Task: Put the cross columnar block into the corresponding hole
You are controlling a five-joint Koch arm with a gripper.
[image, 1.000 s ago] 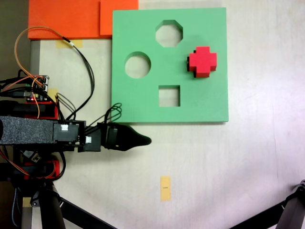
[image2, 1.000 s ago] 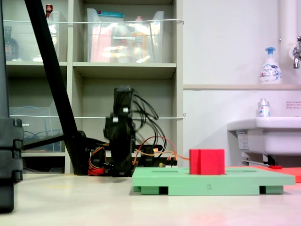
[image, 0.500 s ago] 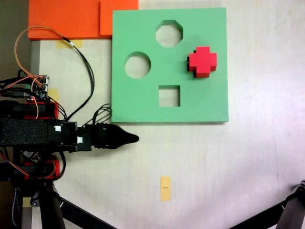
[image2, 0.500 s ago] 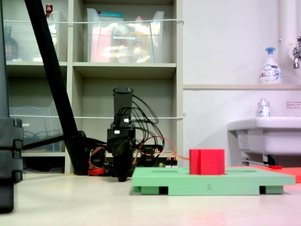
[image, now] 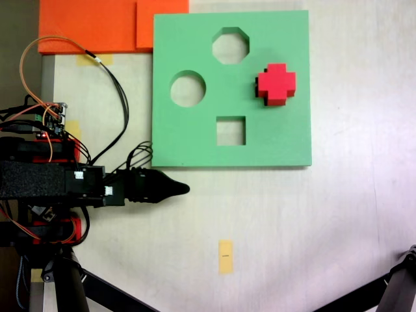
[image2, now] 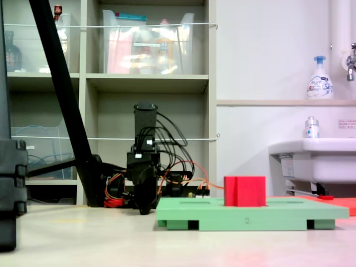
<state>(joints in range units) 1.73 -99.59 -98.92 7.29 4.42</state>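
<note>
The red cross columnar block (image: 277,83) stands upright on the right part of the green foam board (image: 195,136) and rises above the board's top (image2: 245,191). The corresponding hole is hidden beneath the block. My gripper (image: 184,189) hovers just below the board's lower edge near the left corner in a fixed view, well apart from the block. Its jaws come to a single black point with nothing between them. In another fixed view the gripper (image2: 144,209) points down near the table, behind the board's left end.
The board has an octagonal cutout (image: 231,45), a round one (image: 188,88) and a square one (image: 231,130). Orange foam (image: 97,26) lies at the top left. A yellow tape mark (image: 225,256) is on the table. Tripod legs (image: 84,286) stand at the bottom.
One second ago the gripper reached further right and was rolled. It has since drawn back left and lowered, and has stayed still for the last half second. The block has not moved.
</note>
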